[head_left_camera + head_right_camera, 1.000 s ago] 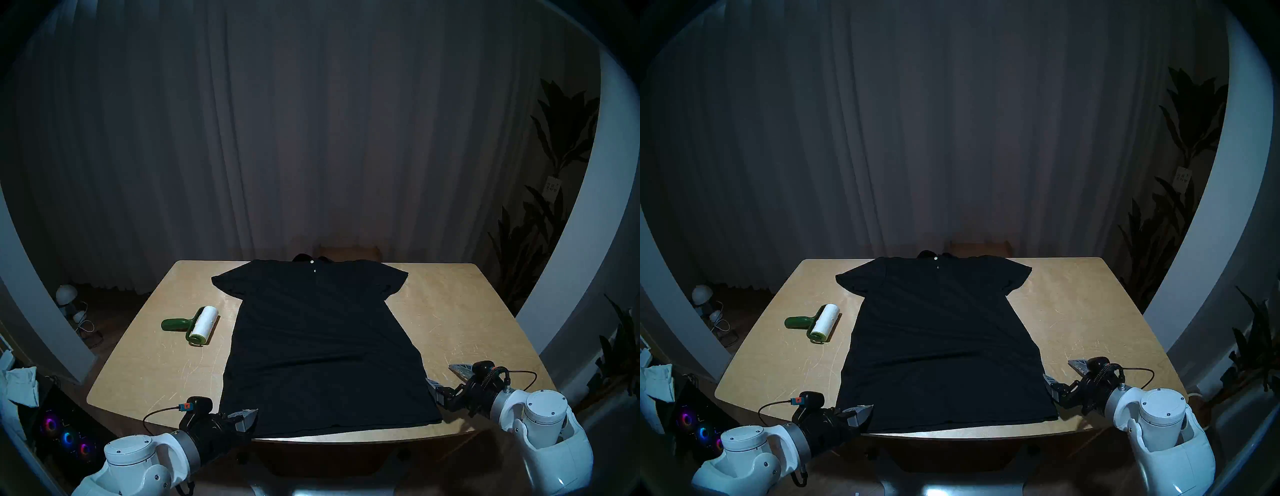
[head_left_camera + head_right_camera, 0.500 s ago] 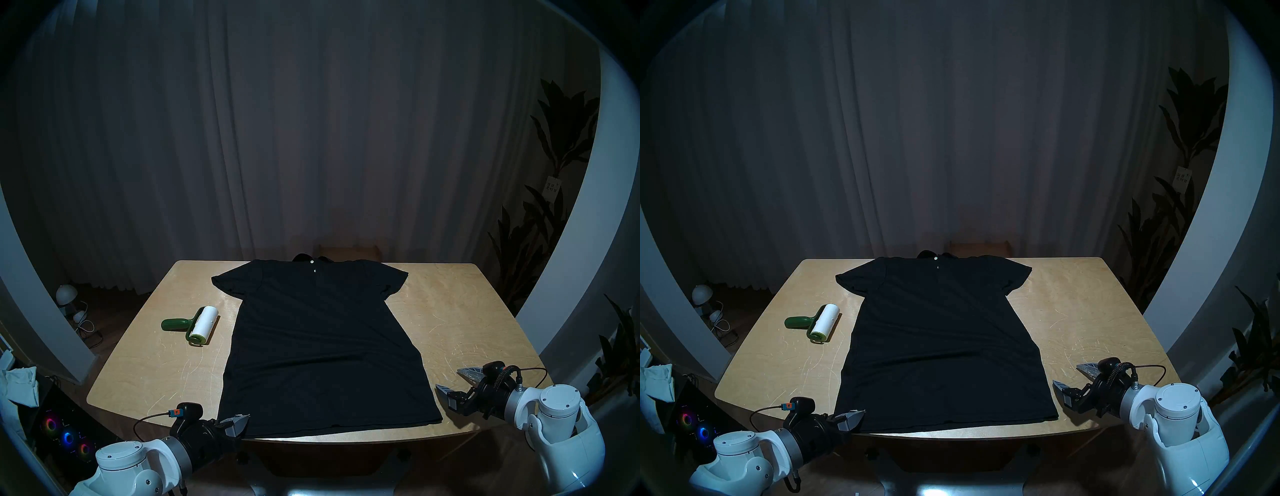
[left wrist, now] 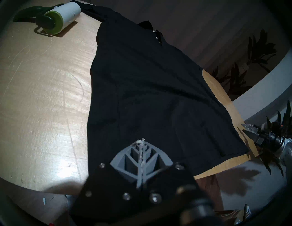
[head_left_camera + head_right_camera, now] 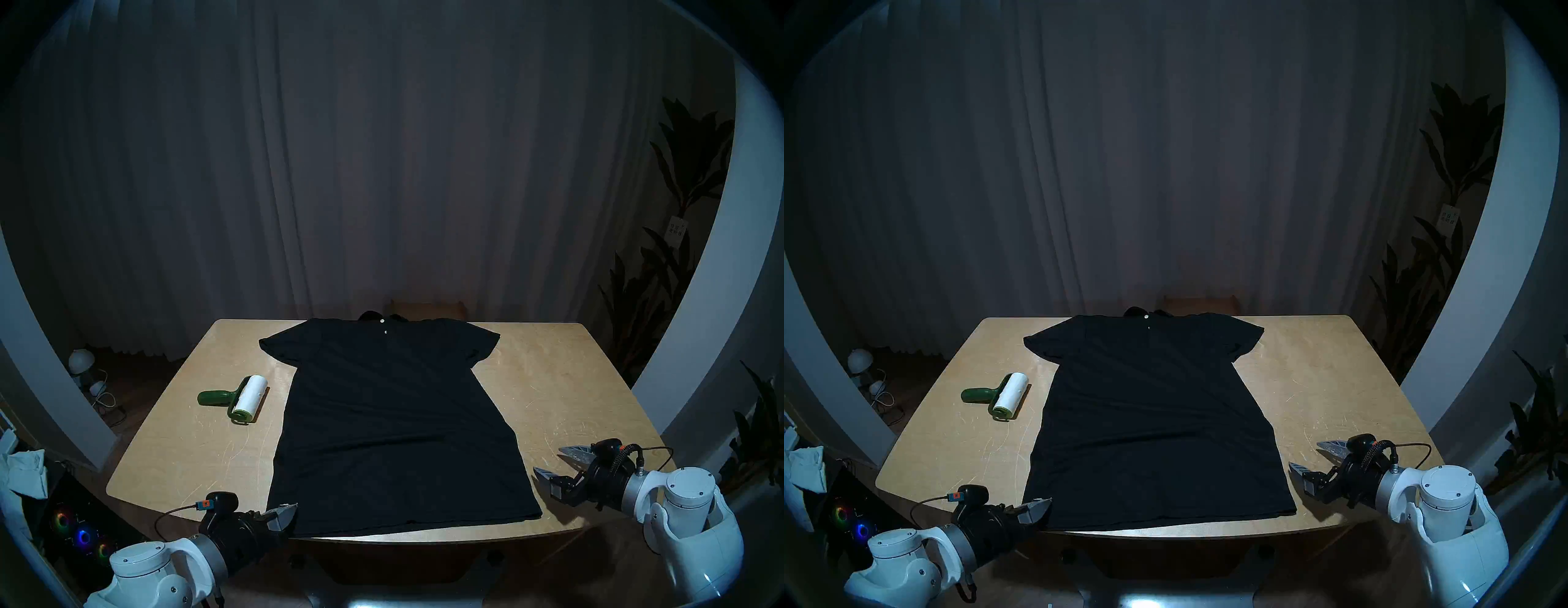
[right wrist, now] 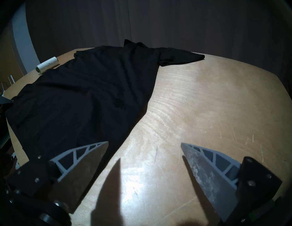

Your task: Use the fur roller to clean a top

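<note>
Left arm: reaches in low from the near left corner of the table (image 4: 551, 382), wrist sloping down toward the shirt's hem.
Left gripper (image 4: 292, 509): fingers pressed together, nothing between them; tips at the near left corner of the black T-shirt (image 4: 394, 424), above the cloth in the left wrist view; contact cannot be told.
Right arm: comes in low from the near right, pointing down and inward.
Right gripper (image 4: 547, 460): fingers spread wide and empty, over bare wood just beside the shirt's near right corner, not touching it.
Black T-shirt: spread flat beyond both grippers, neck at the far edge, short sleeves out to each side, small white marks at the neck, a few soft creases.
Lint roller (image 4: 237, 399): well ahead of the left gripper and to its left, lying on the wood just beside the shirt's left edge; white roll, dark green handle pointing away from the shirt, lighter green end cap facing the near side.
</note>
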`<state>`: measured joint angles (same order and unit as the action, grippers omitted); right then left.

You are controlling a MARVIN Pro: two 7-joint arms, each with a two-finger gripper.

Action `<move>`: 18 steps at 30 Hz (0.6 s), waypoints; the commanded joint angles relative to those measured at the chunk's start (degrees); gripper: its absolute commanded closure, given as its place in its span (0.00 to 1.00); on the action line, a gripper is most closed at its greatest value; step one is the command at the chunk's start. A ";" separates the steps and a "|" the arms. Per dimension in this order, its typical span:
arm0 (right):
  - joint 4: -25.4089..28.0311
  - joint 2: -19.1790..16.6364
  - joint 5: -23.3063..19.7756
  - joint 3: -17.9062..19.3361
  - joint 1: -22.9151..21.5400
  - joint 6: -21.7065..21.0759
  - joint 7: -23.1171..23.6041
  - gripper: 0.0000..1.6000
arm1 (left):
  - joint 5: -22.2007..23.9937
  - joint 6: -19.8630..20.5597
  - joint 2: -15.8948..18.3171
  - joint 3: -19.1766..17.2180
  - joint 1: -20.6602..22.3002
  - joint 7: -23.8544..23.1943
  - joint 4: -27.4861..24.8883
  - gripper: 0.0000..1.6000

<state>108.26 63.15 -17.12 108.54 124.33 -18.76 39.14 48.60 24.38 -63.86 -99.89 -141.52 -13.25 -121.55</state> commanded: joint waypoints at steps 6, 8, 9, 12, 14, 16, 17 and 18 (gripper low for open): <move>-0.41 -1.18 5.30 -6.21 -3.65 0.22 -2.66 0.00 | 0.59 1.00 0.69 0.04 1.19 -0.24 -0.32 0.96; -0.38 -1.99 5.92 -6.03 -3.34 -0.43 -2.56 0.00 | 0.73 1.21 0.77 0.05 1.25 -0.28 -0.22 0.98; -0.45 -2.28 6.15 -5.83 -3.14 -0.17 -2.45 0.00 | 0.72 1.24 0.78 0.08 1.26 -0.28 -0.17 1.00; -0.31 -4.21 6.52 -5.15 -2.52 -1.54 -1.13 0.00 | 1.03 1.55 0.86 0.10 1.36 -0.51 0.08 1.00; 0.13 -5.74 6.90 -4.70 -1.91 -2.09 -0.11 0.00 | 1.23 2.05 1.12 0.10 1.45 -0.66 0.16 1.00; 0.18 -6.75 6.83 -4.04 -1.49 -2.24 1.23 0.00 | 1.18 2.38 1.27 0.22 1.47 -0.63 0.15 1.00; 0.08 -7.33 6.84 -3.87 -1.47 -2.54 1.96 0.00 | 1.09 2.73 1.55 0.34 1.49 -0.64 0.20 1.00; -0.06 -7.93 7.00 -3.76 -1.49 -2.30 2.71 0.00 | 0.92 3.27 1.91 0.48 1.48 -0.49 0.21 1.00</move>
<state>107.57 60.01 -10.45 103.15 121.85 -20.13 38.14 49.76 26.69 -62.97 -99.85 -140.35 -13.42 -120.82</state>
